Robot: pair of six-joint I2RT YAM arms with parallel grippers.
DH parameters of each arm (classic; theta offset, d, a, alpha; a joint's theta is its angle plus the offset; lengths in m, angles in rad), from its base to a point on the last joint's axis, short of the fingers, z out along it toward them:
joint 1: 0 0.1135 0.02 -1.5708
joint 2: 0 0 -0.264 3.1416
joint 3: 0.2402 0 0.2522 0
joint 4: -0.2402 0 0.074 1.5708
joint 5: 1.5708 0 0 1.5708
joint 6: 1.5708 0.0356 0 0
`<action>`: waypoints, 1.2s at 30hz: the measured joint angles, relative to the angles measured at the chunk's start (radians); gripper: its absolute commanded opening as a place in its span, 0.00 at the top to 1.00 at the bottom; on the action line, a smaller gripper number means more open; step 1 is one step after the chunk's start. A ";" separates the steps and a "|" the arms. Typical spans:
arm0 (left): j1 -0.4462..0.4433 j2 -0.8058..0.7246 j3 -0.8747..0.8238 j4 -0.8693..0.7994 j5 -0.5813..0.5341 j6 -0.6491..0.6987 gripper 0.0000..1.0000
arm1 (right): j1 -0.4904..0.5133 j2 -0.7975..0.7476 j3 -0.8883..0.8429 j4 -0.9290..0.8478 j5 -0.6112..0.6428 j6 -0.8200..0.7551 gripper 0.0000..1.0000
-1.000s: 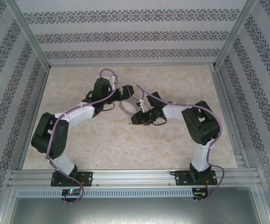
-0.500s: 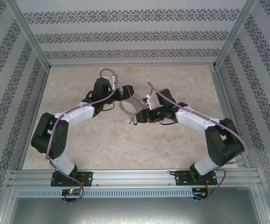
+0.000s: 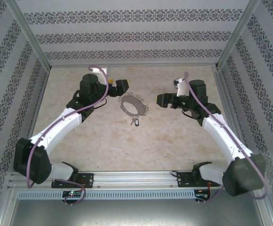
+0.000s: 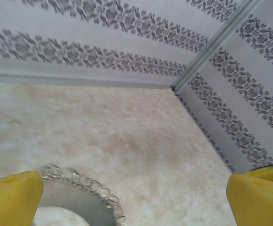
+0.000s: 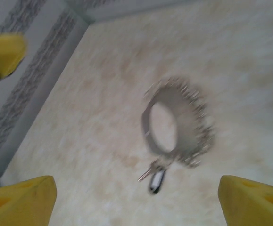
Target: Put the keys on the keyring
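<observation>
The keyring [image 3: 132, 105], a wide silvery loop fringed with small metal bits, lies flat on the beige table. The keys [image 3: 135, 122], a tiny black-headed piece with a silvery part, lie against the loop's near rim. Blur hides whether they hang on it. My left gripper [image 3: 119, 88] hovers open just left of the loop, nothing between its yellow pads [image 4: 11, 197]; the keyring's [image 4: 82, 200] fringed edge shows by the left pad. My right gripper [image 3: 161, 100] stands open to the right of the loop. Its wrist view shows the keyring [image 5: 193, 127] and keys [image 5: 156, 179] ahead of its pads [image 5: 20, 200].
Patterned walls [image 3: 136, 35] close the table at the back and both sides, with metal posts in the corners. An aluminium rail [image 3: 136, 179] runs along the near edge at the arm bases. Bare beige tabletop [image 3: 127, 146] lies in front of the loop.
Both grippers have drawn back from the loop, the left toward the back left, the right toward the right. The right jaws have widened. The loop and keys now lie free on the table.
</observation>
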 measured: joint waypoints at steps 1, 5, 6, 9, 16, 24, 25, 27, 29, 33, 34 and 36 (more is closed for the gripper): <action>0.000 -0.023 -0.002 -0.011 -0.025 0.021 0.00 | -0.018 -0.024 -0.002 0.013 0.048 -0.001 0.02; 0.000 -0.124 -0.055 -0.021 -0.134 0.106 0.00 | -0.076 -0.098 -0.048 0.104 0.237 -0.006 0.02; 0.000 -0.151 -0.076 -0.021 -0.163 0.133 0.00 | -0.089 -0.115 -0.076 0.142 0.294 -0.007 0.02; 0.000 -0.222 -0.140 -0.023 -0.249 0.212 0.00 | -0.115 -0.135 -0.164 0.248 0.442 -0.025 0.02; 0.028 -0.353 -0.293 -0.001 -0.440 0.413 0.00 | -0.183 -0.033 -0.282 0.404 0.644 -0.049 0.02; 0.187 -0.317 -0.582 0.199 -0.514 0.500 0.00 | -0.193 0.068 -0.433 0.607 0.716 -0.107 0.02; 0.200 -0.281 -0.622 0.237 -0.517 0.504 0.00 | -0.193 0.075 -0.450 0.629 0.721 -0.122 0.02; 0.219 -0.201 -0.695 0.326 -0.528 0.507 0.00 | -0.193 0.077 -0.483 0.682 0.724 -0.150 0.02; 0.229 -0.116 -0.745 0.407 -0.529 0.510 0.00 | -0.193 0.077 -0.500 0.730 0.723 -0.172 0.02; 0.245 0.020 -0.768 0.554 -0.509 0.511 0.00 | -0.193 0.077 -0.517 0.818 0.705 -0.211 0.02; 0.252 0.037 -0.768 0.591 -0.499 0.510 0.00 | -0.193 0.077 -0.518 0.831 0.696 -0.219 0.02; 0.264 0.058 -0.766 0.646 -0.486 0.507 0.00 | -0.192 0.077 -0.518 0.845 0.680 -0.234 0.02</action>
